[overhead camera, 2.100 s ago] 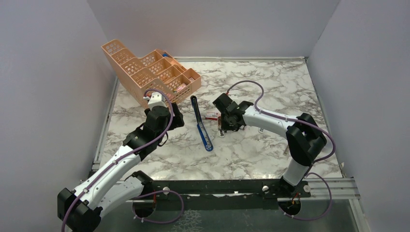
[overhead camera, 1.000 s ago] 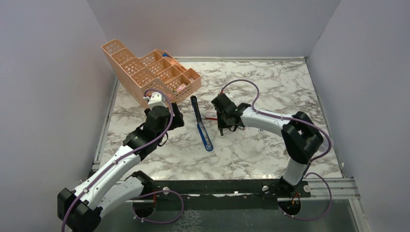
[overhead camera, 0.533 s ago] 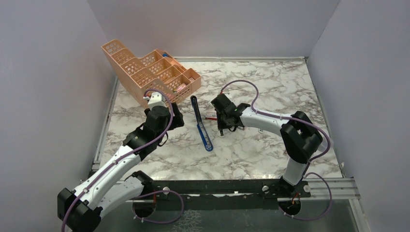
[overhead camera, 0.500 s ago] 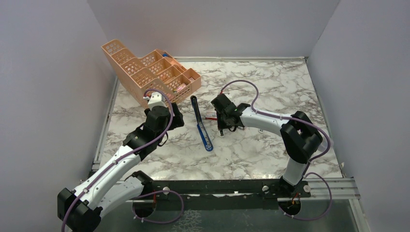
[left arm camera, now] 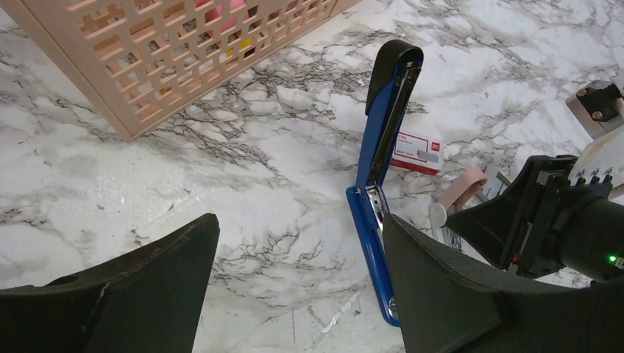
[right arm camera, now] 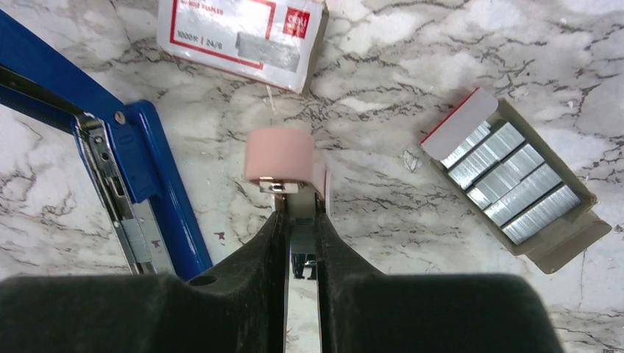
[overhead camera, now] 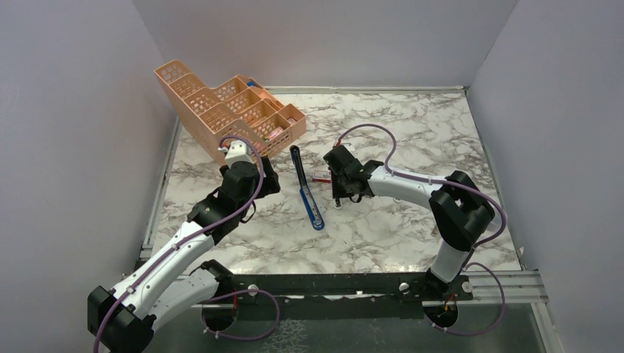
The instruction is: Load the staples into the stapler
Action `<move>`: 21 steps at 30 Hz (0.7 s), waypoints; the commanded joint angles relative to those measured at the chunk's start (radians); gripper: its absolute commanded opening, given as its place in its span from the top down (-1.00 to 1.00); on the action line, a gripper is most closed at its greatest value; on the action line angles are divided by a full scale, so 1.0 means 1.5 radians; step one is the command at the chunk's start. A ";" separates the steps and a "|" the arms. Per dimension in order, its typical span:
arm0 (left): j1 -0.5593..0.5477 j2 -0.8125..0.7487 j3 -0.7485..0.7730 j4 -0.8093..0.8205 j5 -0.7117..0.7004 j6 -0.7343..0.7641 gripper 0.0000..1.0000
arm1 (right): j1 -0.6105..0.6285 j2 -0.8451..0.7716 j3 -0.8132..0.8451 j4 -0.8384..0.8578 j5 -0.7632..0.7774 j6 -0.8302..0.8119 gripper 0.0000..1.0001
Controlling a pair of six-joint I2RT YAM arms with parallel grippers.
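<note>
— How much room is there around you?
— Walls close the table (overhead camera: pixel 412 125) on 3 sides. The peach organiser (overhead camera: pixel 221 110) fills the far-left corner, and bare marble runs from my right arm out to the right wall. My left gripper (left arm camera: pixel 298 224) hangs near the organiser, its 2 fingers spread wide with nothing between them.

— And the right one?
— My right gripper (right arm camera: pixel 300 213) is close above the marble, jaws pinched almost together. A thin silvery sliver (right arm camera: pixel 300 243) shows in the slit, but I can't tell what it is. A pink block (right arm camera: pixel 279 156) sits right at the tips.

— Where are the staples?
— In that wrist view the staples (right arm camera: pixel 508 180) lie to the gripper's right, apart from it, in an open cardboard tray (right arm camera: pixel 559 243). They are ribbed silvery-grey rows packed side by side. The stapler (right arm camera: pixel 162 191) lies just left of the tips, blue, folded open flat, with its silver channel facing up. A red-and-white box (right arm camera: pixel 243 33) lies beyond.
</note>
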 commanded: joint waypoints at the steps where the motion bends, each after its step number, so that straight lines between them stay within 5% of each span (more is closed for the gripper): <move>1: 0.005 -0.006 -0.009 0.003 -0.012 -0.006 -0.65 | 0.004 -0.013 -0.031 -0.010 -0.012 -0.006 0.60; 21: 0.005 -0.005 -0.009 0.002 -0.010 -0.006 -0.65 | 0.014 -0.033 -0.052 -0.010 -0.032 -0.013 0.57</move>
